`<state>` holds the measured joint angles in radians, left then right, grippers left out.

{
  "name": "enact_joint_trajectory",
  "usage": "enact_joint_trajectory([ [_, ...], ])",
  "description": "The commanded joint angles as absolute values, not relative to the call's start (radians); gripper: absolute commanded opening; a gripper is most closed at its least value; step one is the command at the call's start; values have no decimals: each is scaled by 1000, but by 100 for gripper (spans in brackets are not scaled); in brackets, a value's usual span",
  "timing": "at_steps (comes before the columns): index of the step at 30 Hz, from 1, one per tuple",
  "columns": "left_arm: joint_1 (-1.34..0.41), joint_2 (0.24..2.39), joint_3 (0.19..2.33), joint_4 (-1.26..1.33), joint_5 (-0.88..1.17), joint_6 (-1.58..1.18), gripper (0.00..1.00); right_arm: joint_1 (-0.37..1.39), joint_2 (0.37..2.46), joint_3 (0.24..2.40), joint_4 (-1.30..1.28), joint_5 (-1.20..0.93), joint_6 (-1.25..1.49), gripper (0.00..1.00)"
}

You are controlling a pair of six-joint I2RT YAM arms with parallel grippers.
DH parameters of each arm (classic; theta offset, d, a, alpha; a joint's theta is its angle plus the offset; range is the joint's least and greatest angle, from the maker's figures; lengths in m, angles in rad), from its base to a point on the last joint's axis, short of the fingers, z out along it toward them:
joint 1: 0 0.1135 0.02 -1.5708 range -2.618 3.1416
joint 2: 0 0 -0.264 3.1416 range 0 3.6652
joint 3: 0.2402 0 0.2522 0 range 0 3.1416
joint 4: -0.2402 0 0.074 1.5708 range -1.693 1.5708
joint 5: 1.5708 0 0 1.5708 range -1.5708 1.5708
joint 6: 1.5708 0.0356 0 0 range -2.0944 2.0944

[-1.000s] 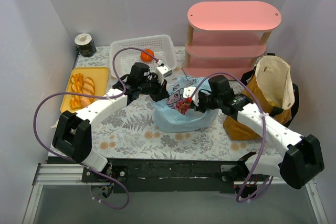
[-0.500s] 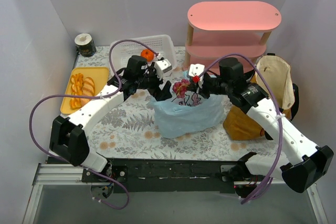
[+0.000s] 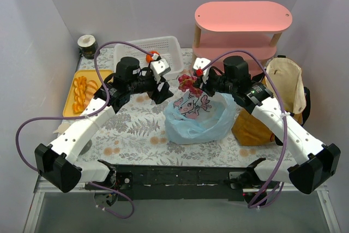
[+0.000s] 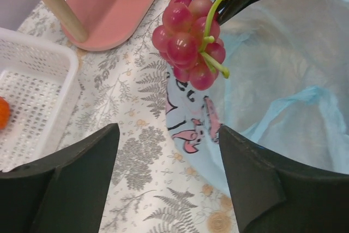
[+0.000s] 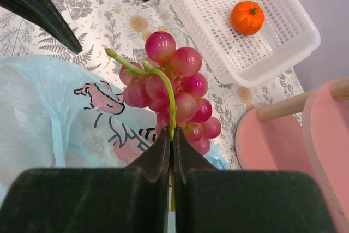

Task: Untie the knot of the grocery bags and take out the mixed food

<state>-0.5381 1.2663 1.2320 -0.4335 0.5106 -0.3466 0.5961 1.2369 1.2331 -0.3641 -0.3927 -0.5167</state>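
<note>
The bunch of reddish-purple grapes (image 3: 188, 83) hangs by its green stem above the back rim of the pale blue plastic bag (image 3: 199, 117), and my right gripper (image 3: 199, 82) is shut on that stem (image 5: 171, 114). The bag sits open and slumped on the patterned cloth. To its left my left gripper (image 3: 162, 91) is open and empty, its fingers (image 4: 76, 175) over bare cloth beside the bag (image 4: 272, 85). A small round orange fruit (image 3: 153, 55) lies in the white basket (image 3: 167, 44). Orange-tan pastry slices (image 3: 82, 90) lie on the yellow tray (image 3: 103, 73). The mustard tote (image 3: 281, 102) stands at the right.
A pink three-tier shelf (image 3: 242, 31) stands at the back right, close behind the grapes. A dark cup with a white rim (image 3: 87, 46) sits in the back left corner. Grey walls close in both sides.
My right gripper has lifted the grapes out of the blue bag and up toward the back. My left gripper has let go of the bag, opened and drawn back left; the bag has slumped.
</note>
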Motion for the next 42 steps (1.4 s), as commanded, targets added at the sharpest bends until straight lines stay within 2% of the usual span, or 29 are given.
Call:
enact_joint_trajectory([
  [1,-543,1238,1276,-413,564,-402,66,594,1232,1229,-261,-345,-466,1],
  [6,-546,1265,1307,-408,580,-431,59,594,1233,1207,-242,-347,-451,1],
  [22,-549,1365,1370,-336,670,-495,54,594,1238,1186,-198,-336,-423,1],
  [33,-552,1411,1370,-279,692,-534,38,595,1241,1184,-196,-345,-420,1],
  [36,-552,1420,1370,-276,698,-534,31,594,1241,1180,-192,-347,-419,1],
  [38,-552,1425,1370,-272,699,-534,24,595,1243,1177,-189,-347,-417,1],
  [39,-552,1427,1371,-272,699,-535,15,595,1244,1175,-189,-345,-417,1],
  [40,-552,1430,1373,-267,692,-534,2,595,1244,1174,-190,-345,-417,1],
  [42,-552,1425,1370,-261,690,-529,0,595,1246,1175,-210,-336,-419,9],
])
